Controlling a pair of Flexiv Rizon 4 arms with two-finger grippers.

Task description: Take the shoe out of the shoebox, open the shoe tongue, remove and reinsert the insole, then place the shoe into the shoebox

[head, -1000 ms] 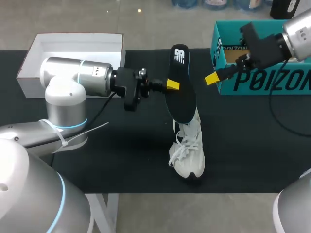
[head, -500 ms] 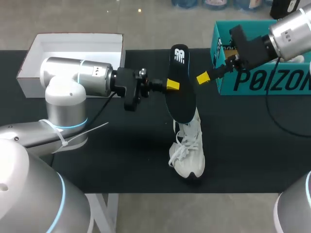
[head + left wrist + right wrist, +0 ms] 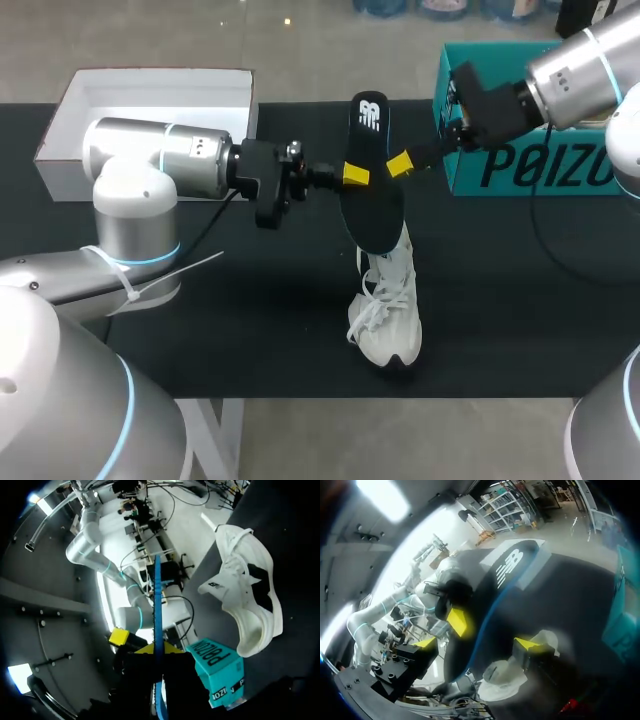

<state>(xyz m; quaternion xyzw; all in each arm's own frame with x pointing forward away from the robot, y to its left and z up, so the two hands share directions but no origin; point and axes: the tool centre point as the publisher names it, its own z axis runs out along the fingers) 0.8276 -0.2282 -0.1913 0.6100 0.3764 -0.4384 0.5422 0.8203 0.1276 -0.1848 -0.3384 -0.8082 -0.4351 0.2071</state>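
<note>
Right tool (image 3: 400, 165), spread, has advanced from upper right towards the black foam insole (image 3: 372, 190) (pinched by left tool (image 3: 355, 175)); handover judged imminent.

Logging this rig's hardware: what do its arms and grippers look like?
Both arms, left arm and right arm, are smooth silver-grey cylinders with rounded joints and thin light-blue rings. Each ends in a black wrist block and a slim black gripper, left gripper and right gripper, tipped bright yellow. Thin black cables trail from both wrists.
</note>
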